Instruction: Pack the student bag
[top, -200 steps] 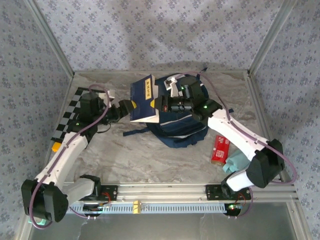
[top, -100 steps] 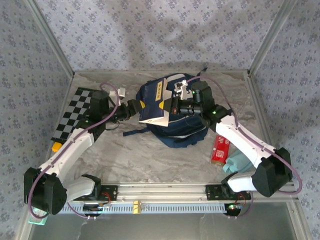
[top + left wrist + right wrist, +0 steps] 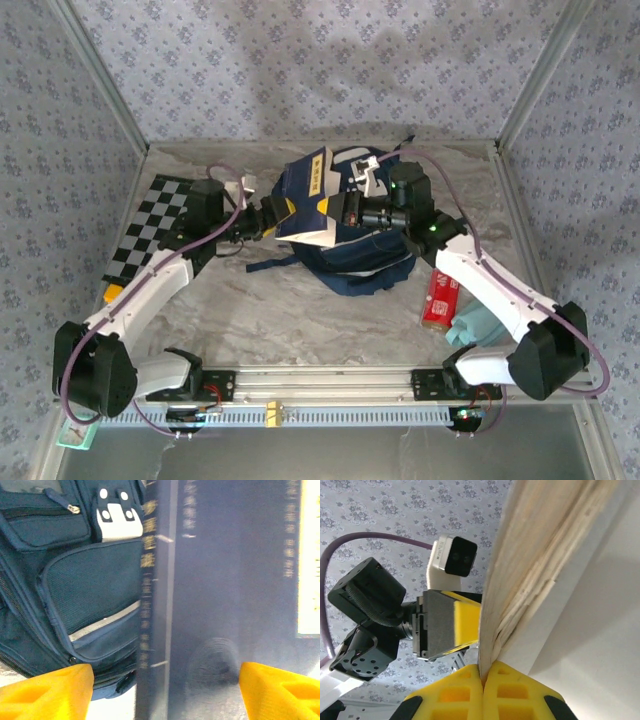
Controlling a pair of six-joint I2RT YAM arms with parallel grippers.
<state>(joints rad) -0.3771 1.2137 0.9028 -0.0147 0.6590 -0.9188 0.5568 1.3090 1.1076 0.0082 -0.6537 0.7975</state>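
The student bag (image 3: 365, 262), navy with white patches, lies at the middle back of the table. A navy book (image 3: 308, 198) with a yellow label hangs tilted over the bag's left side. My right gripper (image 3: 345, 211) reaches in from the right and is shut on the book's edge; in the right wrist view its yellow fingers (image 3: 465, 690) pinch the book's pages (image 3: 530, 570). My left gripper (image 3: 272, 216) is at the book's left, open. In the left wrist view the book (image 3: 225, 580) spans the gap of the left gripper (image 3: 165, 687), with the bag (image 3: 75, 580) behind.
A black-and-white checkered mat (image 3: 150, 225) lies at the left. A red packet (image 3: 438, 298) and a teal cloth (image 3: 478, 325) lie at the right front. A small orange item (image 3: 112, 293) sits by the left edge. Metal frame rails bound the table.
The book has moved slightly right, still tilted over the bag. Both arms followed it; the left gripper moved right toward the bag.
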